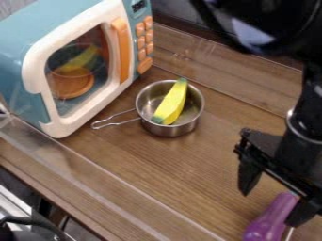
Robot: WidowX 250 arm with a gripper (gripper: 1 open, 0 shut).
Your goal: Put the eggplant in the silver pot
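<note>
The purple eggplant point(272, 219) lies near the table's front right corner, its stem end partly behind the gripper. My gripper point(280, 188) hangs straight down just above it with its black fingers spread open and nothing between them. The silver pot point(168, 109) stands mid-table with a wire loop handle pointing left, and a yellow banana-shaped toy point(174, 101) leans inside it.
A teal and orange toy microwave point(73, 61) stands at the back left with its door shut and things showing through the window. The wooden table point(164, 174) ends in a front edge at the lower left. A wall runs along the back.
</note>
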